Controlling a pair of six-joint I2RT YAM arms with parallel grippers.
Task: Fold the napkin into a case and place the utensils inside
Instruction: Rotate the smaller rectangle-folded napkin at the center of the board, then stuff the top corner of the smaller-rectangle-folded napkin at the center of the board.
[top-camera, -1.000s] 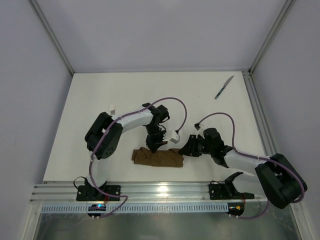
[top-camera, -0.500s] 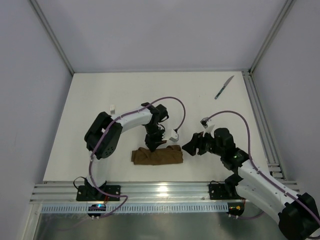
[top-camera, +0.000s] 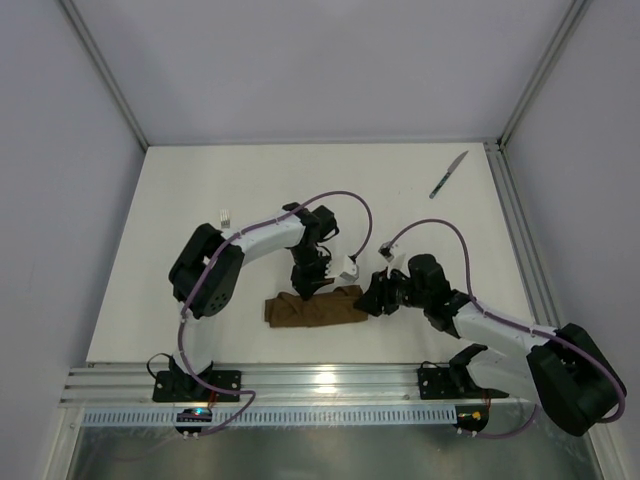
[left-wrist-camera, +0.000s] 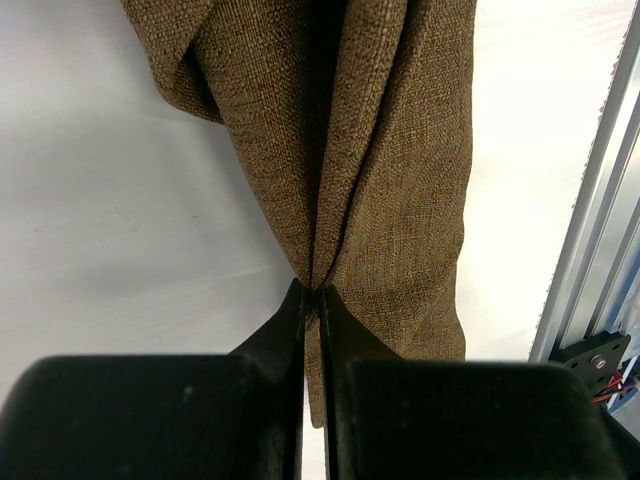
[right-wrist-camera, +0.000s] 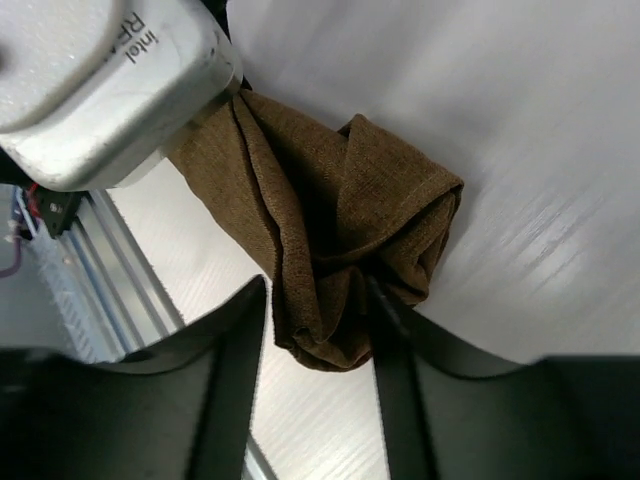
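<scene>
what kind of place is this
Probably a robotics lab test cell: a white tabletop walled by pale panels in aluminium framing, two black-and-white robot arms bolted to a metal rail, and a dark brown cloth napkin and slim silvery knife laid out.

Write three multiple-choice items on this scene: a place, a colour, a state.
1. The slim silver-bladed knife lies: A on the cloth; B far right on the white table; C in a gripper.
2. The folded woven napkin is: A white; B teal; C dark brown.
3. The left gripper is: A shut on the napkin; B open above it; C holding the knife.
B: it lies alone by the far right corner. C: every view shows brown. A: it pinches a fold.
</scene>
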